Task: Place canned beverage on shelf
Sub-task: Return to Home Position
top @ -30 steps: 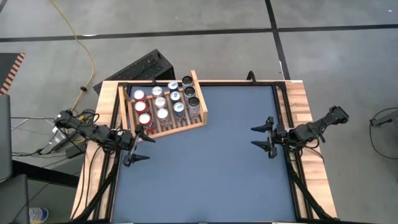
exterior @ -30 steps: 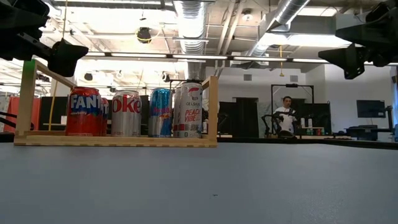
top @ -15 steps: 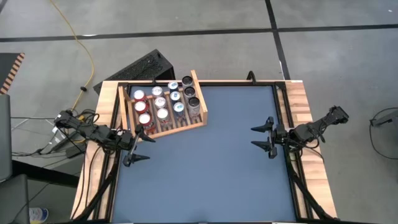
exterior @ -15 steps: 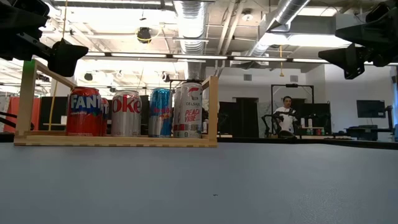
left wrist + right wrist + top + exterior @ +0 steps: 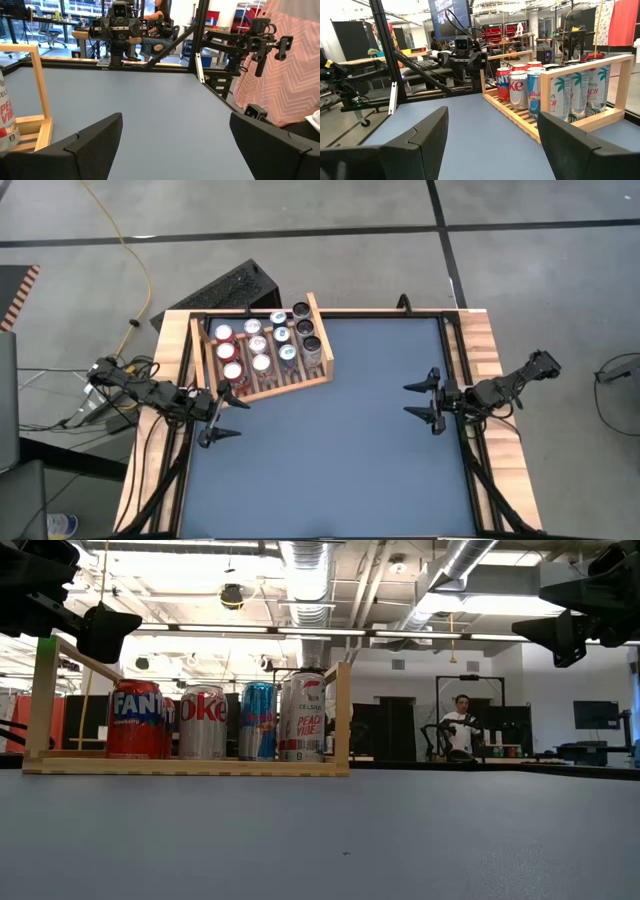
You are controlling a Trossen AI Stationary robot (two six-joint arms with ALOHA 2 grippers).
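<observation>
From above, we find the light-wood slatted shelf [image 5: 322, 335], holding upright beverage cans [image 5: 258, 345], at a left corner of the blue-grey table [image 5: 330, 465]; dark left gripper [image 5: 229, 418] near it, dark right gripper [image 5: 408, 400] well apart. Table level: cans stand inside. Wrist views: both jaws gape wide, empty (touching nothing).

Looking down on a grey concrete floor [image 5: 350, 270] crossed by dark lines [image 5: 300, 232], with a yellow cable [image 5: 124, 238] trailing toward a black ridged box [image 5: 225, 288]. Looking level into a workshop under bare silver ducts [image 5: 307, 570] and long strip lights [image 5: 420, 635], with a person [image 5: 461, 725] far back beside a dark doorway [image 5: 390, 728].
</observation>
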